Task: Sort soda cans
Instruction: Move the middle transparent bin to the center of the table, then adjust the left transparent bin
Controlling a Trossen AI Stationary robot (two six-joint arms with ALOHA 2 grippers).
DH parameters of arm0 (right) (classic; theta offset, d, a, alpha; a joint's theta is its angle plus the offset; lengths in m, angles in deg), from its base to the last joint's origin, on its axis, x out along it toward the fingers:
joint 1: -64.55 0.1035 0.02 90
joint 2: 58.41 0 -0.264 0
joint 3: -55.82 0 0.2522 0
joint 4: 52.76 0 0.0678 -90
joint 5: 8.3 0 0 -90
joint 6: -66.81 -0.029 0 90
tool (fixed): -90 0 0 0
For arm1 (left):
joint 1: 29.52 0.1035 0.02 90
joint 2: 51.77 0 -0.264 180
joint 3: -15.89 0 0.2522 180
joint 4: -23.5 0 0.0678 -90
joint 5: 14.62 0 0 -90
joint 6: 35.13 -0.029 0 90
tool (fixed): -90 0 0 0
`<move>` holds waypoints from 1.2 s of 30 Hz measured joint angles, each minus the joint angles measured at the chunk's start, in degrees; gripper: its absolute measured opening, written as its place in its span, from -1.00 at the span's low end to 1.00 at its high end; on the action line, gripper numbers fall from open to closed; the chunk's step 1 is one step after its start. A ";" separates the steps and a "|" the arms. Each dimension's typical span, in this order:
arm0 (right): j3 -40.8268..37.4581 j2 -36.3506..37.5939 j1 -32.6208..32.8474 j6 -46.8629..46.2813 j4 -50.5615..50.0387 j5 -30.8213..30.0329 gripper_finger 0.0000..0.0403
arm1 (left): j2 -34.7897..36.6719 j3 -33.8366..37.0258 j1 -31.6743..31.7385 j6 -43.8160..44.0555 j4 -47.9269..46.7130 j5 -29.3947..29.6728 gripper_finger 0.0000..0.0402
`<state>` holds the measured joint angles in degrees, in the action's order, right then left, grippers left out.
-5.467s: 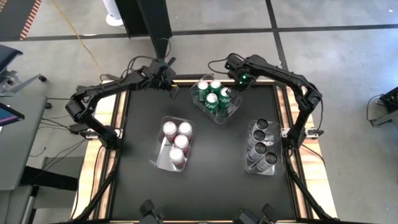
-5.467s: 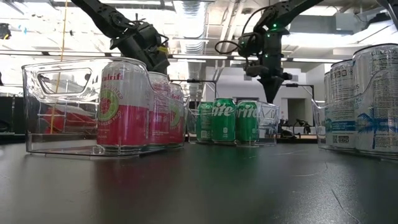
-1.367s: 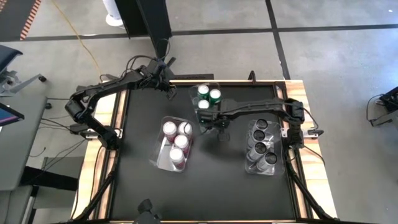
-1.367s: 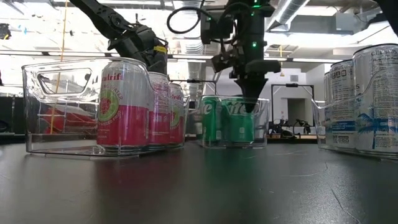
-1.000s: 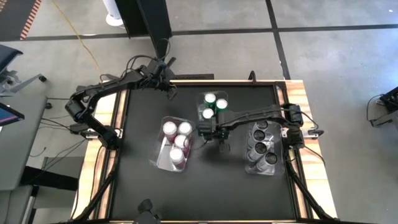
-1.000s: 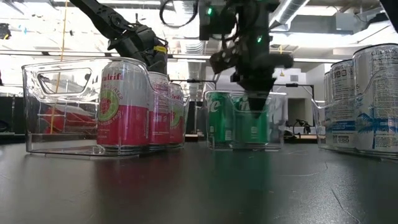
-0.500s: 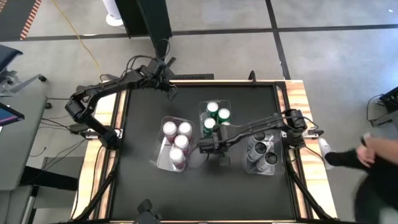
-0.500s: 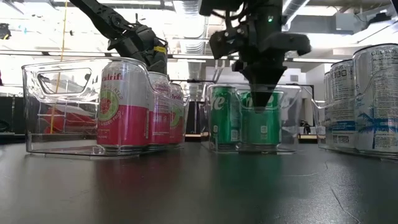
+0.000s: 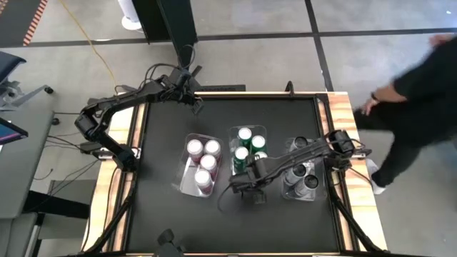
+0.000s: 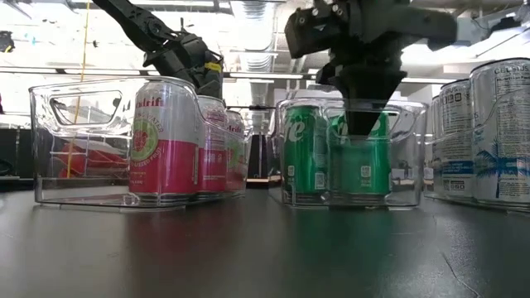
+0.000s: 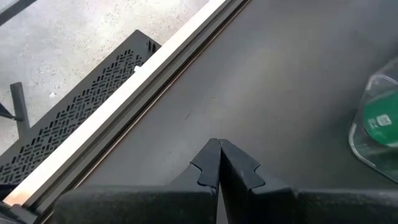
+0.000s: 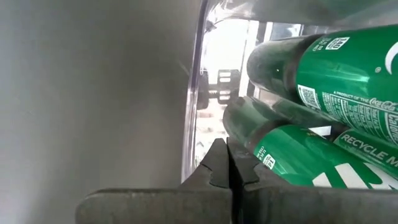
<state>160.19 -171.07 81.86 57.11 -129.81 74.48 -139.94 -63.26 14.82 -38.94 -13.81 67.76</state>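
A clear bin [image 9: 233, 135] holding several green soda cans [image 9: 245, 133] stands mid-table on its flat bottom. My right gripper [image 10: 362, 131] points straight down, shut, at the bin's near end; in the high view the hand [image 9: 248, 184] hides the fingertips. Several red soda cans [image 9: 203, 160] stand in a clear bin [image 9: 184, 178] to the left. Dark soda cans [image 9: 298, 171] stand in a bin at the right. My left gripper [image 9: 194, 101] hangs shut over the table's far left corner, touching nothing. My right gripper [image 12: 225, 163] comes from above with its shut fingers at the green-can bin's near end wall [image 12: 194, 93], by the cutout at its top [image 10: 348, 116]. Whether the fingers pinch the wall or stand hooked behind it, I cannot tell. The bin stays flat on the table.
A person [image 9: 418, 93] moves just beyond the table's right edge. The red-can bin and the dark-can bin [image 10: 497, 124] flank the green-can bin closely. Bare table [image 9: 278, 221] lies toward the near edge and at the far side.
My right gripper has moved toward the table's near edge, still shut and pointing down. The bin of green cans has slid along the table with it, upright, to sit level with the other two bins. A person has moved along the right side.
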 joint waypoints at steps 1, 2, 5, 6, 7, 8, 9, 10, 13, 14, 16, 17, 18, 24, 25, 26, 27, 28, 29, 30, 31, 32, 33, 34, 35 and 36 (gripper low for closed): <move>0.00 0.00 0.44 -0.33 0.25 0.03 -1.00 | 0.01 0.00 0.00 0.00 0.00 0.00 -1.00; 0.00 0.00 0.90 -0.53 0.59 0.03 -1.00 | 0.01 0.00 0.00 0.11 -0.02 -0.02 -1.00; 0.00 0.00 2.08 -0.92 1.82 0.03 -1.00 | 0.01 0.00 0.00 0.43 -0.08 -0.03 -1.00; 0.00 0.02 2.44 -1.00 2.20 0.01 -1.00 | 0.01 0.00 0.00 0.48 -0.13 -0.10 -1.00; 0.00 0.02 2.80 -1.01 2.58 0.01 -1.00 | -0.01 0.00 0.00 0.66 -0.13 -0.29 -1.00; 0.00 0.02 3.12 -1.07 2.91 0.00 -1.00 | 0.01 0.00 0.00 0.70 -0.13 -0.80 -1.00; 0.00 0.02 3.39 -1.36 3.14 0.01 -1.00 | 0.01 0.00 0.00 0.88 -0.13 -1.31 -1.00; 0.02 0.02 3.66 -1.72 3.28 0.03 -1.00 | 0.01 0.00 0.02 1.05 -0.13 -1.37 -1.00; 0.02 0.02 4.44 -2.46 3.33 0.03 -1.00 | 0.01 0.00 0.00 1.32 -0.13 -1.38 -1.00; 0.02 0.04 4.65 -2.52 3.38 0.01 -1.00 | 0.01 0.00 0.00 1.32 -0.13 -1.38 -1.00; 0.02 0.04 5.04 -2.63 3.76 -0.03 -1.00 | 0.07 0.00 0.00 1.48 -0.04 -1.38 -1.00; 0.02 0.04 5.18 -2.78 3.96 -0.18 -1.00 | 0.27 0.00 -0.09 1.49 -0.02 -1.36 -1.00; 0.03 0.05 5.31 -2.91 3.98 -0.32 -1.00 | 0.62 0.00 -0.24 1.28 0.11 -1.34 -1.00; 0.07 0.40 5.74 -3.36 3.33 -6.95 -1.00 | 7.53 0.00 -1.53 0.44 1.42 1.56 -1.00; 0.07 0.64 5.74 -3.34 3.25 -8.15 -1.00 | 9.36 0.00 -1.65 0.42 1.06 2.21 -1.00; 0.07 1.02 5.74 -3.32 3.04 -9.56 -1.00 | 11.28 0.00 -1.84 0.48 0.41 3.11 -1.00; 0.09 1.34 5.72 -3.32 2.82 -10.85 -1.00 | 13.28 0.00 -2.03 0.77 -0.45 3.42 -1.00; 0.09 1.68 5.72 -3.34 2.54 -12.07 -1.00 | 15.20 0.00 -2.32 1.02 -1.53 3.79 -1.00; 0.09 2.07 5.74 -3.34 2.33 -13.24 -1.00 | 16.96 0.00 -2.71 1.43 -3.03 3.95 -1.00; 0.09 2.53 5.89 -3.27 2.23 -14.70 -1.00 | 18.63 0.00 -3.20 1.77 -4.93 3.98 -1.00; 0.09 3.05 6.01 -2.91 2.21 -16.00 -1.00 | 20.08 0.00 -3.84 2.29 -6.92 4.00 -1.00; 0.09 3.70 6.22 -2.53 2.25 -17.09 -1.00 | 21.31 0.00 -4.68 3.00 -8.93 4.58 -1.00; 0.09 4.38 6.47 -2.44 2.35 -18.26 -1.00 | 22.35 0.00 -5.62 3.72 -11.12 5.54 -1.00; 0.09 5.15 6.67 -2.31 2.39 -19.41 -1.00 | 23.20 0.00 -6.77 4.28 -13.35 6.86 -1.00; 0.09 5.94 6.92 -2.27 2.34 -20.54 -1.00 | 23.89 0.00 -7.97 4.95 -15.71 8.31 -1.00; 0.09 6.66 7.28 -2.27 2.32 -21.75 -1.00 | 24.40 0.00 -9.24 5.85 -18.13 9.69 -1.00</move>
<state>160.28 -164.41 89.14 54.84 -127.50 52.73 -115.55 -63.26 5.58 -33.09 -31.94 77.45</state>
